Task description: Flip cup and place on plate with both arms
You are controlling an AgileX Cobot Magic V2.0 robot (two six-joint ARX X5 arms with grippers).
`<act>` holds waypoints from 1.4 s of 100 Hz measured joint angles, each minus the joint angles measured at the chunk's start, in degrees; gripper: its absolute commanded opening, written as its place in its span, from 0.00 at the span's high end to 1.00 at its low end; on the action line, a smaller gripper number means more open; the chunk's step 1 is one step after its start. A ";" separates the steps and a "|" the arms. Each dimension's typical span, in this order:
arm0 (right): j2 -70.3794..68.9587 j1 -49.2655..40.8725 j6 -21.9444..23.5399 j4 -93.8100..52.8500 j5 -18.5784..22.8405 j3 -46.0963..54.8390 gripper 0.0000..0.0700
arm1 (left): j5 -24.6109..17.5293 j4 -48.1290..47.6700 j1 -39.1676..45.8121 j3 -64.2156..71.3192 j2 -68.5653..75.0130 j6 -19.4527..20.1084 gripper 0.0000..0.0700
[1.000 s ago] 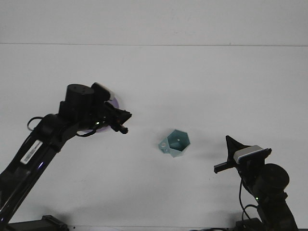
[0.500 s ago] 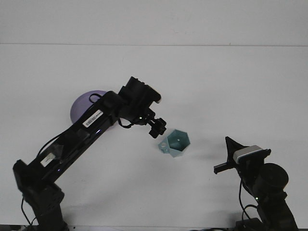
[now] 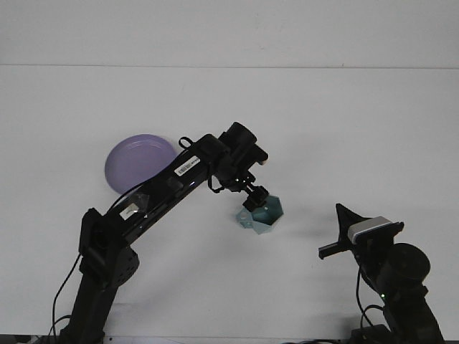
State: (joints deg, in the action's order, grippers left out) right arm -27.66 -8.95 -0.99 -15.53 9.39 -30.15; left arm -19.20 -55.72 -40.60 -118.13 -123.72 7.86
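Note:
A pale teal faceted cup (image 3: 264, 216) stands upright in the middle of the white table, its mouth facing up. My left arm stretches across to it, and the left gripper (image 3: 257, 200) sits right over the cup's upper rim, touching or nearly touching it. A lilac plate (image 3: 136, 160) lies flat to the left, partly behind the left arm. My right gripper (image 3: 337, 228) hovers low at the right, well apart from the cup, its two dark fingers spread with nothing between them.
A plain white table (image 3: 344, 129) fills the view, with a white wall behind its far edge. The left arm's long dark links run diagonally from the lower left toward the cup.
My left arm has swung right from over the plate to the cup, and the plate now shows for the most part. The right arm and the cup have stayed in place.

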 measured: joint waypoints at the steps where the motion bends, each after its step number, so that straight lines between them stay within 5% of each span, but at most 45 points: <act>1: 0.00 0.00 0.00 0.00 0.00 0.00 1.00 | 0.00 0.02 -0.04 0.00 -0.20 0.02 0.34; 8: 0.00 0.00 0.00 0.00 0.00 0.00 1.00 | 0.00 0.22 -0.39 0.00 -1.36 0.15 0.38; 33: 0.00 0.00 0.00 0.00 0.00 0.00 1.00 | 0.04 0.74 -1.40 0.00 -2.29 0.90 1.00; 87: 0.00 0.00 0.00 0.00 0.00 0.00 1.00 | 2.36 -7.82 1.33 -8.26 -2.40 1.27 0.98; 140: -0.02 0.00 0.00 -0.02 0.00 0.00 1.00 | 10.62 -14.84 30.51 -8.66 12.57 -1.49 0.98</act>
State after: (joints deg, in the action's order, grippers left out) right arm -27.68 -8.95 -0.99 -15.55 9.39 -30.15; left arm -8.58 -70.57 -10.09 -126.78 -111.15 6.37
